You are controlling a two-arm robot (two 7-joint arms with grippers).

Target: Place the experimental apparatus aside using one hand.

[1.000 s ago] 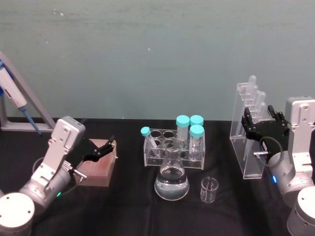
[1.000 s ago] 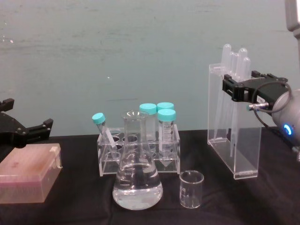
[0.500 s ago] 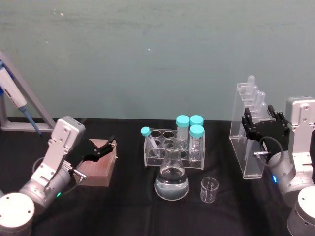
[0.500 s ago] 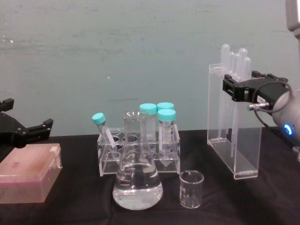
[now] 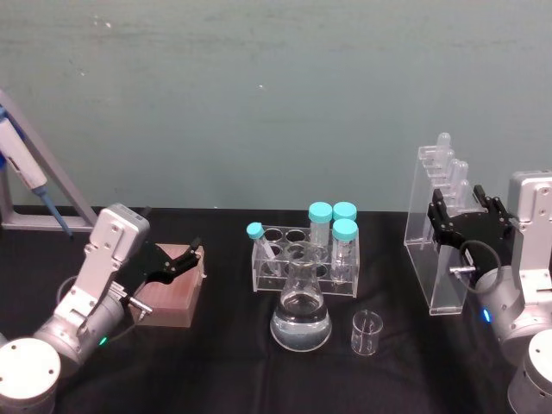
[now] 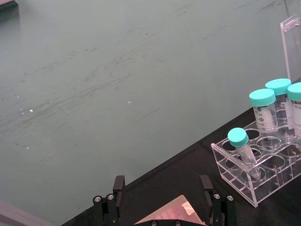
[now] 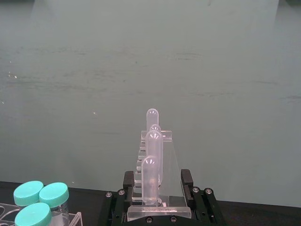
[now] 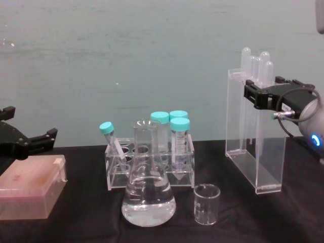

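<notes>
Over the black table [image 5: 224, 345], right claw [image 5: 462, 205] clamped on acrylic stand [image 5: 440, 276] has shifted rightward.

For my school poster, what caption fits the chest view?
Right gripper holds the tall acrylic stand, with flask and beaker standing to its left.

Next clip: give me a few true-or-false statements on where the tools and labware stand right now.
1. The right tool grips the acrylic stand. True.
2. The conical flask is empty. False: it holds clear liquid.
3. The left tool is open above the pink box. True.
4. The small beaker stands inside the tube rack. False: it stands outside the rack, beside the flask.
</notes>
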